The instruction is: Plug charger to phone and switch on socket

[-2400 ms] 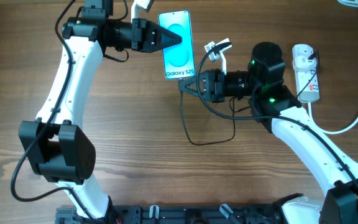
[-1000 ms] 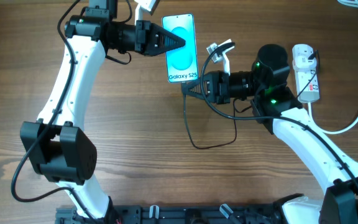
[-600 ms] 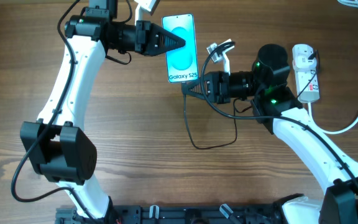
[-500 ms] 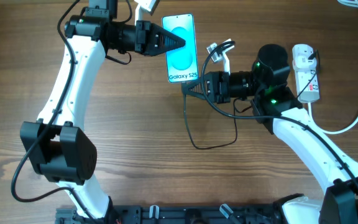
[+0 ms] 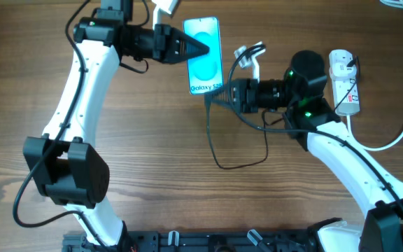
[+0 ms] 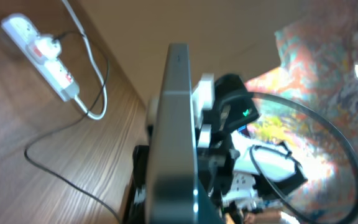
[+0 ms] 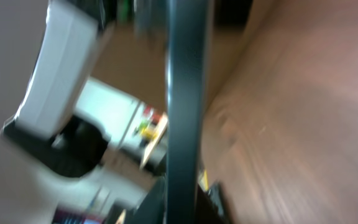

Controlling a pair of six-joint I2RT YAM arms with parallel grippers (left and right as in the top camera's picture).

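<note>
Nearest the arm bases, on the bench [image 5: 152, 175], we find the charger [image 5: 219, 165] lying in a slack loop that rises to the right gripper [image 5: 213, 98]. That gripper's fingers sit at the lower edge of the phone [image 5: 204, 52]. We cannot tell whether they pinch the charger's tip or stand apart from it. Farther on, the left gripper [image 5: 198, 47] has its fingers closed on the phone's long left edge. The socket [image 5: 344, 82] lies at the far right, well apart, with its white cord [image 5: 397, 136] trailing off.

We judge the step in hand to be letting go of the charger, now seated in the phone. Draw the right gripper back straight along the phone's long axis, brace the phone with the left grip, and leave the loop slack. Confirm seating before moving on.

The overhead view alone shows the lit screen and the loop. The left wrist view shows the phone edge-on with the socket behind. The right wrist view is blurred. No view shows the tip inside the phone.
</note>
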